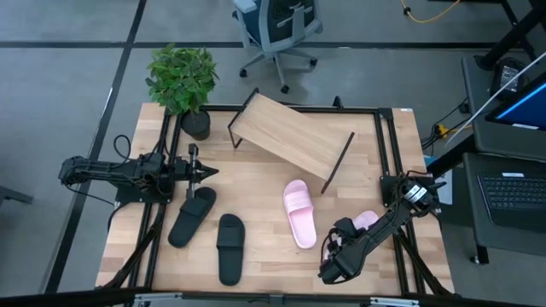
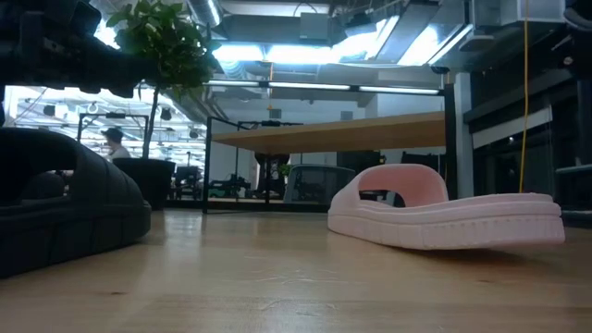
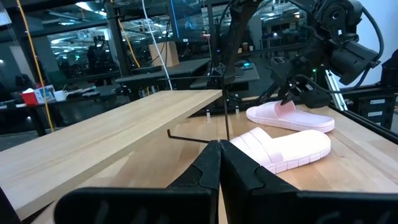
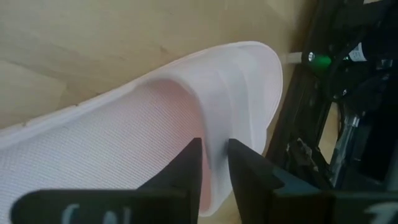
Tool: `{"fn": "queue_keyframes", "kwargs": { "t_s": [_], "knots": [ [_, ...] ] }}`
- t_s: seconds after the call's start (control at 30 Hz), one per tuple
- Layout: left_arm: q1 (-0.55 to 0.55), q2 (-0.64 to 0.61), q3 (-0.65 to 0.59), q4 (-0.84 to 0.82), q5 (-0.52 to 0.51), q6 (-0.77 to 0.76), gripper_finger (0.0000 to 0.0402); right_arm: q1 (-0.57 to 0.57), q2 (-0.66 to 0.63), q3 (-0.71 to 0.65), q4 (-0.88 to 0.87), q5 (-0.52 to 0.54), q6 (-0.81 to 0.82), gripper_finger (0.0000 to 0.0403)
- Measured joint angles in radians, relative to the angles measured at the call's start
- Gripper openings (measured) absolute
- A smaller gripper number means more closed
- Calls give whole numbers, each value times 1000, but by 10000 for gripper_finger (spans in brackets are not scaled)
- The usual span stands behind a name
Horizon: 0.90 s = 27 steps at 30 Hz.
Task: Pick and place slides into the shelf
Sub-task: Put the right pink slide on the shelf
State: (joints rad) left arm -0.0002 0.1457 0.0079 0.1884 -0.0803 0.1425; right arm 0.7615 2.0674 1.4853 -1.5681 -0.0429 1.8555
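The shelf (image 1: pixel 290 136) is a slanted light-wood board on thin black legs, standing at the table's far middle. One pale pink slide (image 1: pixel 299 213) lies sole-down at mid-table. The second pink slide (image 1: pixel 368 221) is at the right edge, partly under my right arm. Two black slides (image 1: pixel 192 215) (image 1: pixel 230 247) lie sole-down at the near left. My right gripper (image 1: pixel 351 228) is part open at the second pink slide. My left gripper (image 1: pixel 209 171) is shut and empty, held above the table just beyond the black slides and pointing right. My right gripper (image 4: pixel 214 155) straddles the strap (image 4: pixel 214 124) of the pink slide at its edge, one finger on the meshed inner side (image 4: pixel 189 162) and one on the smooth outer side. It comes slanting down from the near-left. Whether the sole is off the table, I cannot tell.
A potted plant (image 1: pixel 183 81) stands at the table's far left corner, beside the shelf. Black frame rails run along the table's left and right edges (image 1: pixel 394 153). An office chair (image 1: pixel 277 30) stands beyond the far edge. Bare wood lies between the slides.
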Motion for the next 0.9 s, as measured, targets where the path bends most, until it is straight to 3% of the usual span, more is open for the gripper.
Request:
{"fn": "queue_keyframes", "kwargs": {
  "t_s": [0.17,0.73,0.9],
  "knots": [
    [0,0,0,0,0,0,0,-1,0,0,-2,0,-5,55],
    [0,0,0,0,0,0,0,0,0,0,-3,-2,-5,51],
    [0,0,0,0,0,0,0,0,-1,0,-3,-2,-4,15]
  ]
}}
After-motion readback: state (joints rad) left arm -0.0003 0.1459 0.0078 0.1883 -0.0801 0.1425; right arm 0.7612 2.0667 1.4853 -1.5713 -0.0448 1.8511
